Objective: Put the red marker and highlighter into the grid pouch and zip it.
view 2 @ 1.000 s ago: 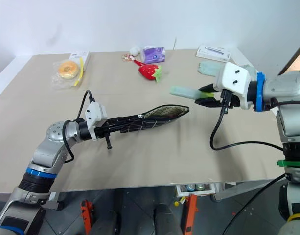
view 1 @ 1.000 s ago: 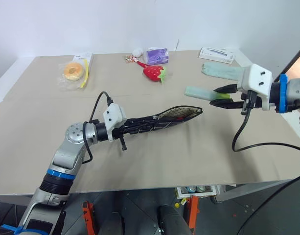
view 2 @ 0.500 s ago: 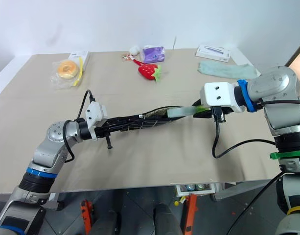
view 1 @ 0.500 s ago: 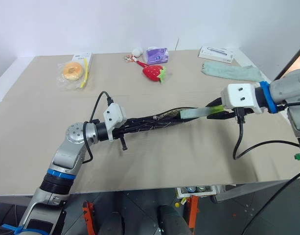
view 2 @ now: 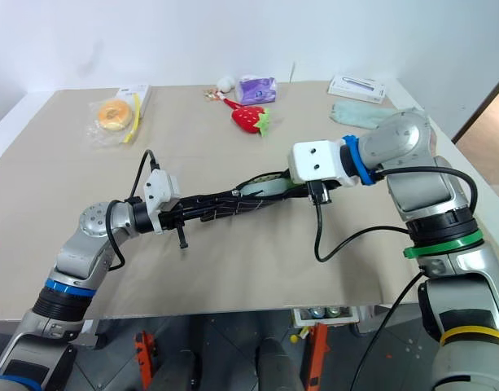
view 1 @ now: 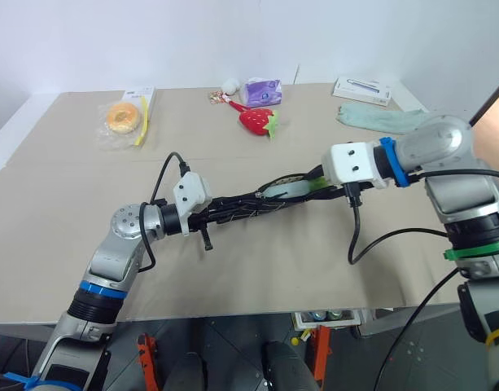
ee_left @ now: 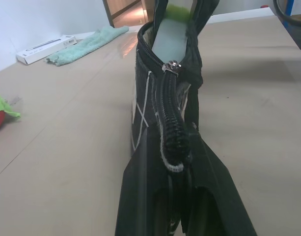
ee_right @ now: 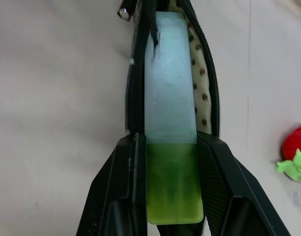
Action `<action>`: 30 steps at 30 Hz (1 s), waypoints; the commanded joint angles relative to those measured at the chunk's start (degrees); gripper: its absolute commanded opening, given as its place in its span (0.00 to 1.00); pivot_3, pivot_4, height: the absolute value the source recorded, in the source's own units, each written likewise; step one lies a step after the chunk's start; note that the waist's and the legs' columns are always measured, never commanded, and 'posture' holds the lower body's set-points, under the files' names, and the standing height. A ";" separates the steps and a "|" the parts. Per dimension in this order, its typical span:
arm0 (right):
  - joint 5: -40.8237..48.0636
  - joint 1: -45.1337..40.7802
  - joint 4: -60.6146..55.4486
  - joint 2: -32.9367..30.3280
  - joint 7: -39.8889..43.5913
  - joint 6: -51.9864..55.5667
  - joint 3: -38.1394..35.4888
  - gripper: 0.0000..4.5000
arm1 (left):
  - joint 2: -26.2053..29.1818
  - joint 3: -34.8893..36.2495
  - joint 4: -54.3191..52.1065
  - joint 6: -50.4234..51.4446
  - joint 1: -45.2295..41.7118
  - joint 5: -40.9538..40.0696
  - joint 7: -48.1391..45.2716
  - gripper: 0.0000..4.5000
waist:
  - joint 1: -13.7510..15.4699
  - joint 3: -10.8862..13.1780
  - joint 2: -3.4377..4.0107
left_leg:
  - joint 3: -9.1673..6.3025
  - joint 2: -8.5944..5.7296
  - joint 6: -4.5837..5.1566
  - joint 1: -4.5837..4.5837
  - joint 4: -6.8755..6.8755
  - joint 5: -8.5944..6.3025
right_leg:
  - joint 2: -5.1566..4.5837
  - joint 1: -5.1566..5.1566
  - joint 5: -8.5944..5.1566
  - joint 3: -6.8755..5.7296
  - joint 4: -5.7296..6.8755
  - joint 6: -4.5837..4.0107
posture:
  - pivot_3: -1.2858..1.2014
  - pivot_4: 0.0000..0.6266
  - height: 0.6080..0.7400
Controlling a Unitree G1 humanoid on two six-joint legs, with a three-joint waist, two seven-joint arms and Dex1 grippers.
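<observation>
My left gripper (view 1: 207, 213) is shut on one end of the black grid pouch (view 1: 241, 208) and holds it level above the table, its open mouth pointing to the right. The right gripper (ee_right: 171, 140) is shut on the green end of the highlighter (ee_right: 170, 98). The highlighter's pale end lies inside the pouch mouth, between the zipper edges and against the dotted lining. A silver zipper pull (ee_left: 173, 65) sits at the near side of the opening. The red marker is hidden.
At the back of the table lie a red strawberry toy (view 1: 257, 120), a purple packet (view 1: 261, 91), a teal cloth (view 1: 378, 119), a white box (view 1: 361, 90) and a bagged donut (view 1: 121, 118). Bare tabletop (view 1: 257, 269) lies beneath and in front of the pouch.
My right gripper has moved left and down with the highlighter, bringing its pale end from beside the pouch into the open mouth. The left arm and the pouch have stayed put.
</observation>
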 commanded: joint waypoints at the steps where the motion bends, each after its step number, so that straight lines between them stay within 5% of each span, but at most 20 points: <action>1: 0.43 -1.70 -1.66 1.04 -0.73 0.73 -0.60 0.23 | -0.20 0.64 -2.27 -0.01 -0.68 -0.46 0.34 0.00 | -0.01 0.00 0.00 | 0.00 0.00 0.00 0.00 0.00 0.00 | 0.00 0.00 0.00 0.00 0.00 0.00 | 0.52 0.24 1.00; 8: 2.85 -2.23 -2.65 2.24 -0.78 4.31 -2.31 0.95 | -0.28 0.67 -2.29 0.07 -0.53 -0.54 0.69 0.00 | -0.01 0.00 0.00 | 0.00 0.00 0.00 0.01 0.00 0.00 | 0.00 0.00 0.01 0.00 0.01 -0.01 | 0.52 0.24 1.00; 9: 3.71 -2.34 -3.13 2.41 -0.78 5.32 -2.74 0.99 | -0.33 0.66 -2.27 0.09 -0.55 -0.53 0.74 0.00 | 0.00 0.00 0.00 | -0.01 0.00 0.00 0.01 0.00 0.00 | 0.00 0.00 0.01 -0.01 0.01 -0.02 | 0.52 0.24 1.00; 23: 11.71 1.18 -14.72 7.22 -4.15 18.28 -1.66 0.99 | -0.66 0.59 -1.90 -0.01 -0.79 -0.53 1.15 0.00 | -0.03 0.00 0.00 | -0.05 0.03 0.00 0.02 0.01 0.00 | 0.03 0.00 0.01 -0.05 0.04 -0.01 | 0.52 0.24 1.00; 26: 10.47 1.24 -12.61 7.99 -4.76 17.34 -0.47 0.83 | -0.64 0.58 -2.25 0.17 -0.64 -0.55 1.23 0.00 | -0.02 0.00 0.00 | -0.05 0.01 0.00 0.00 0.02 0.00 | 0.02 0.00 0.02 -0.04 0.03 -0.01 | 0.52 0.24 1.00; 30: 9.00 0.93 -10.72 7.76 -4.74 15.46 0.44 0.39 | -0.50 0.64 -2.75 0.40 -0.32 -0.59 1.37 0.00 | -0.01 0.00 0.00 | -0.06 0.02 0.00 0.00 0.02 0.00 | 0.02 0.00 0.02 -0.06 0.03 -0.01 | 0.52 0.24 1.00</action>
